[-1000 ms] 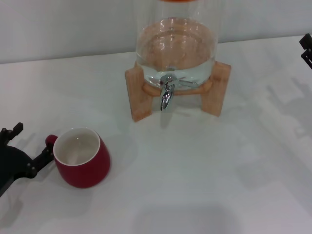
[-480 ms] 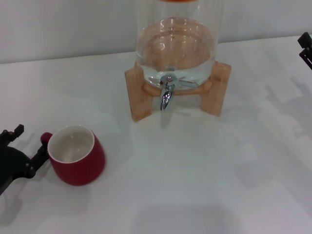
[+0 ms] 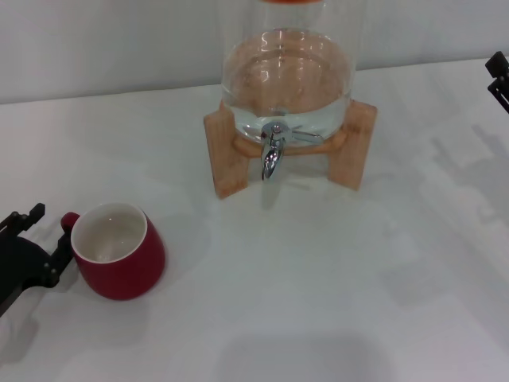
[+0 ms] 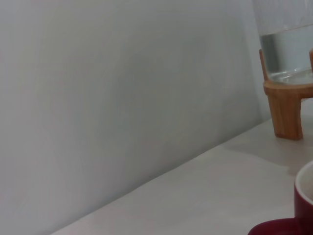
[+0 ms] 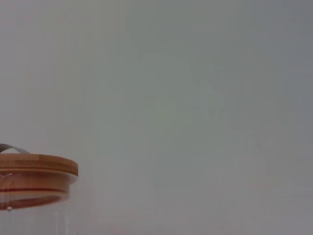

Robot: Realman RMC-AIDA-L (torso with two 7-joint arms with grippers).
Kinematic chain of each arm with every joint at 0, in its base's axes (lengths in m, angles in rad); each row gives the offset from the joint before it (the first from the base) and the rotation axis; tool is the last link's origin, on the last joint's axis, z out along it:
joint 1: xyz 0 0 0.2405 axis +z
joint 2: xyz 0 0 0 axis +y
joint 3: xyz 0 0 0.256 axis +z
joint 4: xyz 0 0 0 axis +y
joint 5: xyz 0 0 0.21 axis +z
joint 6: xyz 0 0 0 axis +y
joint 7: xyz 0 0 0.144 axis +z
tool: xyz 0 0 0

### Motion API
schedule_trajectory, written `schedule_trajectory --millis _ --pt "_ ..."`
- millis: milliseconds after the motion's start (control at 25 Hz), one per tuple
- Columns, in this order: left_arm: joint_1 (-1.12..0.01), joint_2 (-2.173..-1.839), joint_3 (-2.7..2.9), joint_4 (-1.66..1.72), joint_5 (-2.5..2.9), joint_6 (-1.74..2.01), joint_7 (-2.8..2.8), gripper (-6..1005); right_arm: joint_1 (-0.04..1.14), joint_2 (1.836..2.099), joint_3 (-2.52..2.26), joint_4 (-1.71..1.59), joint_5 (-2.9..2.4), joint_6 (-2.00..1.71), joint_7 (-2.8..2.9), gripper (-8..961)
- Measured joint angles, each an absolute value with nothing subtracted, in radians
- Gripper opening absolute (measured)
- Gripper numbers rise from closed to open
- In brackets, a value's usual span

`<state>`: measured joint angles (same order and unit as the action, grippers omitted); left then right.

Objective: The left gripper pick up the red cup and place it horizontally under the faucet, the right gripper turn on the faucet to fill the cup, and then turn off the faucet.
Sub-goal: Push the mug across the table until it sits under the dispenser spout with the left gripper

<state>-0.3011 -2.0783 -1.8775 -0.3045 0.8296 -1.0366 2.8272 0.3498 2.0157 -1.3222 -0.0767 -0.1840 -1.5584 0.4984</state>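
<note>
The black 2-finger left gripper (image 3: 38, 239) sits low at the table's left edge, fingers spread apart around the small loop handle of the squat dark red ceramic cup (image 3: 118, 251), which stands upright on the white table (image 3: 318, 278), well apart from the shiny chrome faucet (image 3: 272, 155). The all-black right gripper (image 3: 499, 76) hangs at the far right edge; its fingers are open.

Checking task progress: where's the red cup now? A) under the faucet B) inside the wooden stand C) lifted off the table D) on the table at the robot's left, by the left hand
D: the red cup sits on the table, handle at the left hand, well away from the faucet.
</note>
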Motion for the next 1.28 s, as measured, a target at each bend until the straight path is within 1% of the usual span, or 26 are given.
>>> schedule_trajectory --millis 160,1120,1280 --pt "-0.303 -2.078 -1.879 -0.304 0.829 -1.036 2.827 541 0.350 2.017 -1.322 -0.077 -0.184 -1.558 0.498 851" --pt "-0.328 -2.075 -1.870 -0.304 0.837 -0.986 2.827 374 0.361 2.019 -1.322 -0.077 -0.180 -1.546 0.495 844" --pt "-0.332 -2.075 -1.870 -0.304 0.851 -0.985 2.826 263 0.363 2.019 -1.322 -0.078 -0.180 -1.544 0.494 844"
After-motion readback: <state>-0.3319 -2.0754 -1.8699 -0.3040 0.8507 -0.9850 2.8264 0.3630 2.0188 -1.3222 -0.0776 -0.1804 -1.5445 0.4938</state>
